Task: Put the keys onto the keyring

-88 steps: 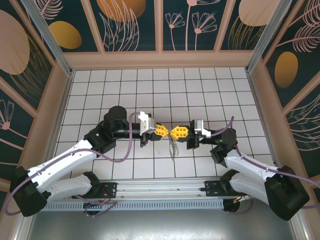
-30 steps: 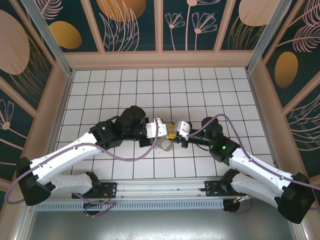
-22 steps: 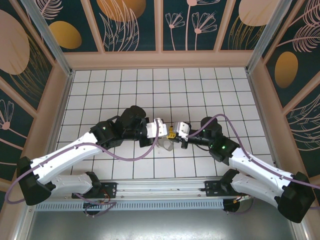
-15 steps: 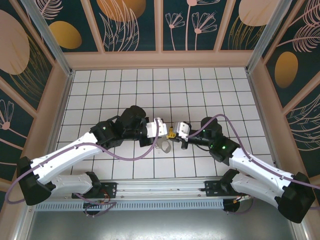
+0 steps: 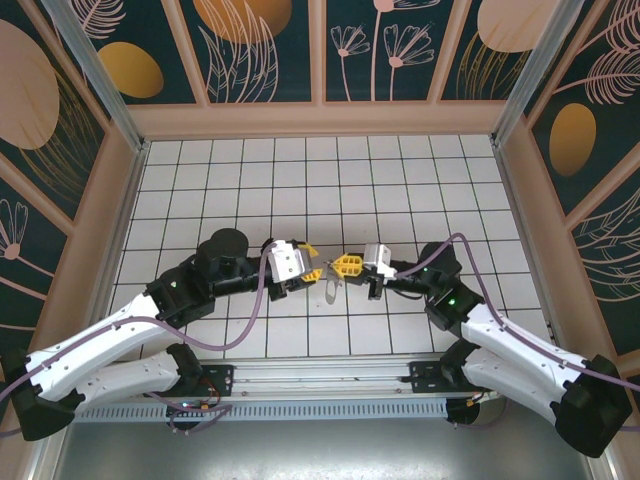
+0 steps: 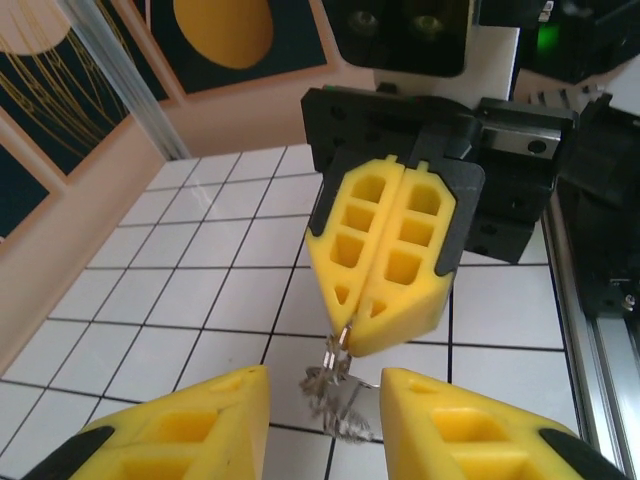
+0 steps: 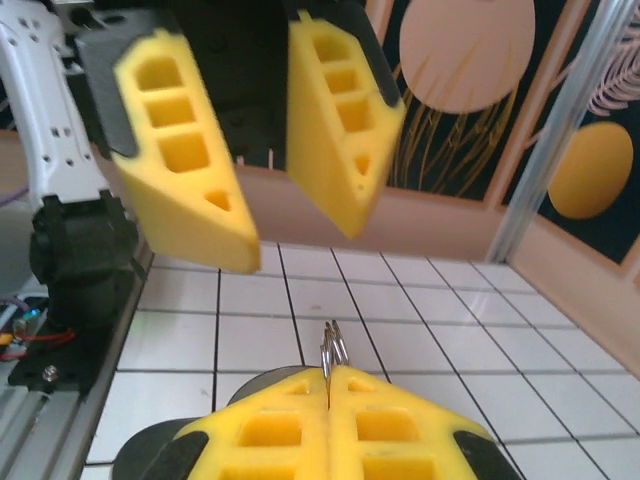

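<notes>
Yellow-tipped right hand (image 5: 348, 265) clenched on the upper end of the silvery keyring (image 6: 338, 395), long axis hanging straight down over the tiled table (image 5: 400, 180). Facing it, level and just beside the ring, left hand (image 5: 311, 271) spread apart, grasping nothing, free to approach.

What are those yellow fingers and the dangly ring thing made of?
The yellow pads of the right gripper look like matte foam or rubbery plastic: a dull surface with moulded hollow pockets. The keyring pinched between them looks like thin shiny metal: silvery, glinting wire loops.
</notes>
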`<state>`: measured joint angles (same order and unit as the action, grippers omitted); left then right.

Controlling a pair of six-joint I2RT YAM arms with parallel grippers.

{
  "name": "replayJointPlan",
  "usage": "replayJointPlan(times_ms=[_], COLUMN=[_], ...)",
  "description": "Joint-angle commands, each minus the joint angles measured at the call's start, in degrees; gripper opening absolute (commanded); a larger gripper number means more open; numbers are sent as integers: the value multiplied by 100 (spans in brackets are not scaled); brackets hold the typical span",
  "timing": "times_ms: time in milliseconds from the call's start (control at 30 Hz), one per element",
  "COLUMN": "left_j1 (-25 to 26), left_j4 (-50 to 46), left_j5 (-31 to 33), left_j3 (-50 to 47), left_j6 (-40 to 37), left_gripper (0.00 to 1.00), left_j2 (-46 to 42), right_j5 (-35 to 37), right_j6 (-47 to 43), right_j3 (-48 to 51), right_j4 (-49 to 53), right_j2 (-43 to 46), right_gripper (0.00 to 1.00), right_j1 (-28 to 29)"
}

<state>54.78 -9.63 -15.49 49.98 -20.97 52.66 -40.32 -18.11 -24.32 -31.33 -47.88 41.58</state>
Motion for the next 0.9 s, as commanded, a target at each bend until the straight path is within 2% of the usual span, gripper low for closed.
replayJointPlan(times_ms=[0,167,300,700,867], left_j1=[36,39,41,33,41], left_j4=[494,524,491,372,436], left_j5=[-240,-385,-600,-1029,-946], left_j3=[-77,-38,4,165,194], left_j6=[102,94,182,258,166], left_gripper=[32,25,23,24,27], left_j2=[-4,60,37,70,208], right_j5=[-374,-479,-482,-443,-525], right_j6=[478,799,1050,1187,1191], right_j3=[189,342,460,472,454], right_j4=[-1131,-1736,-2176,-2356,-2326], right_j2=[57,42,11,-11,10], right_gripper=[0,0,0,0,0], right_j1=[-43,-80,-170,-291,-297])
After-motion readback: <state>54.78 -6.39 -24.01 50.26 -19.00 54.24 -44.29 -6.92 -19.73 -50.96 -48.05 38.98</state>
